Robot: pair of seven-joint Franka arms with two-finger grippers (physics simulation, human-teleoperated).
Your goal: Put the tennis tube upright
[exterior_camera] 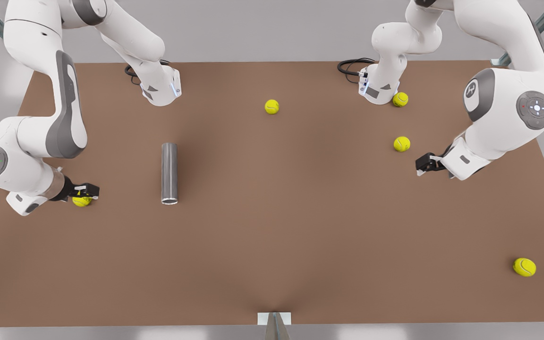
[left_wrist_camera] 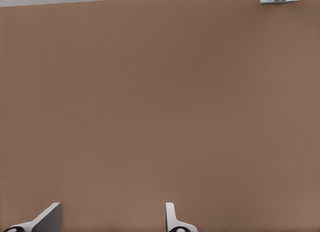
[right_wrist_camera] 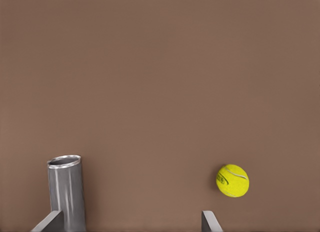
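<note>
The tennis tube (exterior_camera: 169,172) is a grey metallic cylinder lying flat on the brown table (exterior_camera: 272,245), left of centre in the front view. Its pale rim faces the table's near edge. My right gripper (exterior_camera: 88,191) is well above the table at the front view's left, a short way from the tube and apart from it. Its fingers are open and hold nothing, and a yellow-green ball (exterior_camera: 81,200) lies well below them. In the right wrist view the tube (right_wrist_camera: 66,192) and that ball (right_wrist_camera: 232,181) flank the open gripper (right_wrist_camera: 131,213). My left gripper (exterior_camera: 423,163) waits open at the front view's right, also seen over bare table (left_wrist_camera: 112,206).
Several more tennis balls lie loose: one mid-back (exterior_camera: 272,106), one by the far arm base (exterior_camera: 400,99), one near my left gripper (exterior_camera: 402,143), one at the near right (exterior_camera: 524,267). A small white bracket (exterior_camera: 274,318) sits at the table's near edge.
</note>
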